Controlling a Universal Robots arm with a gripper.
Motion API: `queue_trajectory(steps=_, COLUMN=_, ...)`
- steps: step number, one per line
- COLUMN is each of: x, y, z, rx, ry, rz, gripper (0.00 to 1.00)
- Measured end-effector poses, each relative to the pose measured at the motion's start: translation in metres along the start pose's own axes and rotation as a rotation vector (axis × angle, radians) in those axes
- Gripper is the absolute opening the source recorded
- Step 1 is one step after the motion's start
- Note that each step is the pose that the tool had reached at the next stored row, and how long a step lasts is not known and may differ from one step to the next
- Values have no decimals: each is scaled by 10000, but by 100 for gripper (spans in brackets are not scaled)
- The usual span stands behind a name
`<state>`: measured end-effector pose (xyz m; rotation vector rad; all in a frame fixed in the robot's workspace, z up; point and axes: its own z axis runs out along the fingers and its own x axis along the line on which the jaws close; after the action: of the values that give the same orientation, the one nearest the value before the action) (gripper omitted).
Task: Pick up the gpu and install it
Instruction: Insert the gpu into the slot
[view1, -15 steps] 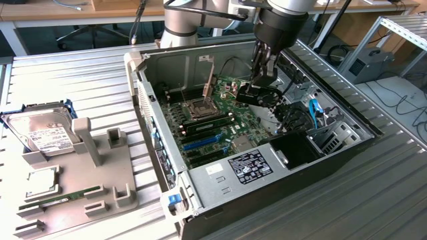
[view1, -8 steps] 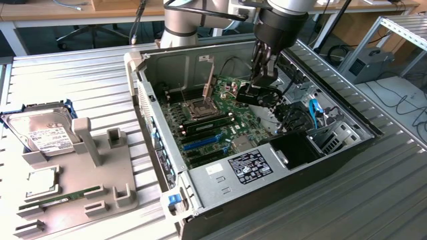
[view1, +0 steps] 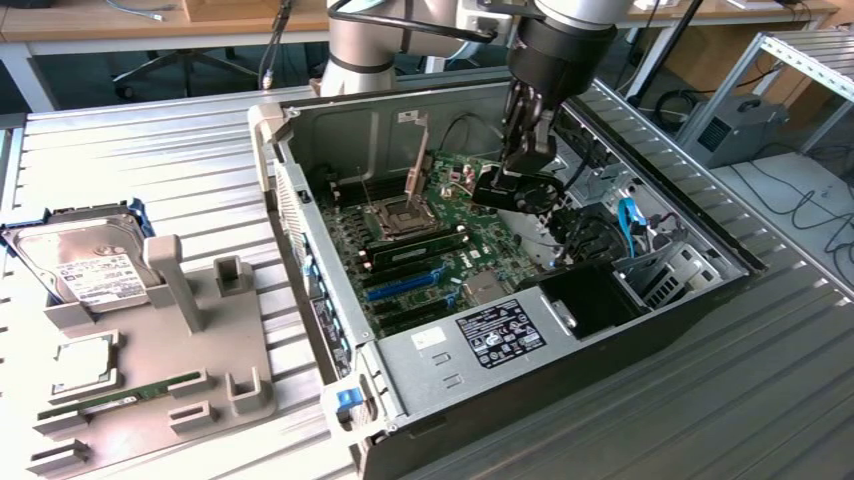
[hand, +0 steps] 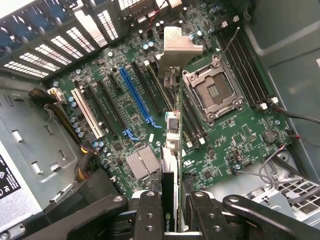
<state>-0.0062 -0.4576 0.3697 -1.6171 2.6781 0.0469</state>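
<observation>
My gripper (view1: 529, 160) is lowered into the open computer case (view1: 400, 108), above the motherboard (view1: 430, 222). It is shut on the gpu (view1: 514, 190), a thin black card. In the wrist view the gpu (hand: 170, 165) is seen edge-on between the two fingers (hand: 150, 207), and its silvery metal bracket (hand: 176, 50) points away from the camera. The card hangs above the board, over the black slots between the blue slot (hand: 137, 97) and the CPU socket (hand: 212, 90). I cannot tell whether its edge touches a slot.
The power supply (view1: 494, 335) fills the case's near corner, with blue cables (view1: 627, 222) on the exterior view's right. On the exterior view's left, a grey fixture (view1: 160, 400) holds a hard drive (view1: 87, 268), a CPU (view1: 83, 365) and a RAM stick (view1: 120, 396).
</observation>
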Motion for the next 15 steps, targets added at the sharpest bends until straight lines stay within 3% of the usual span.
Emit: queue_trajectory(steps=15, x=0, y=0, z=0, rx=-11, ry=8, rz=-434, gripper=26)
